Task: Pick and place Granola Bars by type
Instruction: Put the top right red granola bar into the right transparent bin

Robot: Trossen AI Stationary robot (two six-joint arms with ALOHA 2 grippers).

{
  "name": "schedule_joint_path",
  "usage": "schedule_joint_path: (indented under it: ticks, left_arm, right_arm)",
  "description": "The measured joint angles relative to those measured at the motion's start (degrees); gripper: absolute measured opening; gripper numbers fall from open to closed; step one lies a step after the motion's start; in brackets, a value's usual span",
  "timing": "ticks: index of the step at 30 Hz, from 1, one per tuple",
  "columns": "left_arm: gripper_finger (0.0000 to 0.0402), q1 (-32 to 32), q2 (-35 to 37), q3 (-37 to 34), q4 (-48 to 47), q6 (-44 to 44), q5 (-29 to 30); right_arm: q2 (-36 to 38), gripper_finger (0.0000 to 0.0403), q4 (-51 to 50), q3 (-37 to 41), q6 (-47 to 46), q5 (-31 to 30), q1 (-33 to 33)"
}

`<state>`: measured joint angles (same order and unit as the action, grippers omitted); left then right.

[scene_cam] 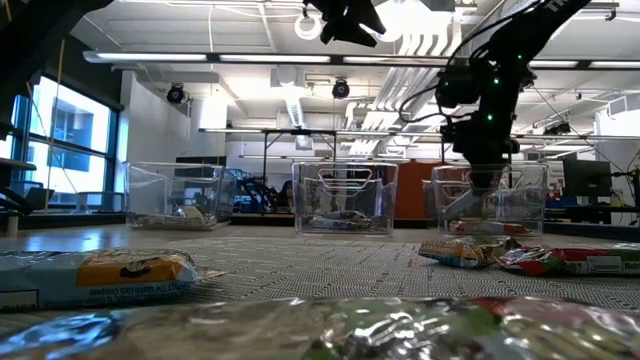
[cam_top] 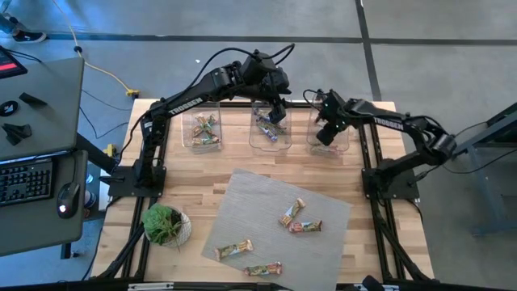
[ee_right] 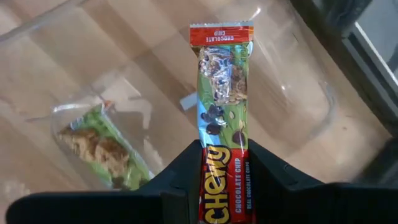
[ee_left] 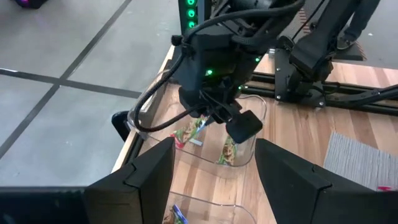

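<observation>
Pinching a Chewy bar [ee_right: 222, 118], right pincer [ee_right: 221, 163] hangs inside right bin [cam_top: 343, 144]; left pincer [cam_top: 277, 113] spread

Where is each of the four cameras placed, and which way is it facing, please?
High view: above the table, looking straight down; both arms show, over three clear bins.
Low view: at tabletop height, looking level across the mat to the bins; arms descend from above.
Left wrist view: on the left arm, past its open left tool, toward the right arm.
Right wrist view: on the right arm, down into the right bin; right tool grips a Chewy bar.
Shared: both wrist views show that held bar.
</observation>
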<state>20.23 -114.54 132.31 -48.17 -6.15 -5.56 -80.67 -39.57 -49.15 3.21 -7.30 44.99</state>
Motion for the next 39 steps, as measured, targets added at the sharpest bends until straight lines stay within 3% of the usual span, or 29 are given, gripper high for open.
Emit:
schedule_joint_path:
  ticks: [8,14,20,29,35,39]
  left_arm:
    - [0.0216,0.0,0.0,0.0,0.0,0.0,0.0]
    - [0.0216,0.0,0.0,0.0,0.0,0.4,0.0]
    - [0.0216,0.0,0.0,0.0,0.0,0.5,-1.8]
    - [0.0216,0.0,0.0,0.0,0.0,0.8,-4.3]
    - [0.0216,0.0,0.0,0.0,0.0,1.1,-4.3]
    - [0.0216,0.0,0.0,0.0,0.0,2.1,-4.3]
  right_arm:
    - [0.4,0.0088,-7.7,-5.7,3.0,-0.1,0.0]
    - [0.4,0.0088,-8.8,-5.2,10.0,1.4,0.0]
    - [0.4,0.0088,-2.8,-2.3,17.3,-6.1,-0.4]
    - [0.4,0.0087,1.0,-0.5,20.8,-10.3,-0.5]
    - [0.5,0.0092,1.0,-0.5,21.1,-6.8,-0.5]
    - [0.4,0.0118,0.5,-0.5,21.3,-7.8,-0.5]
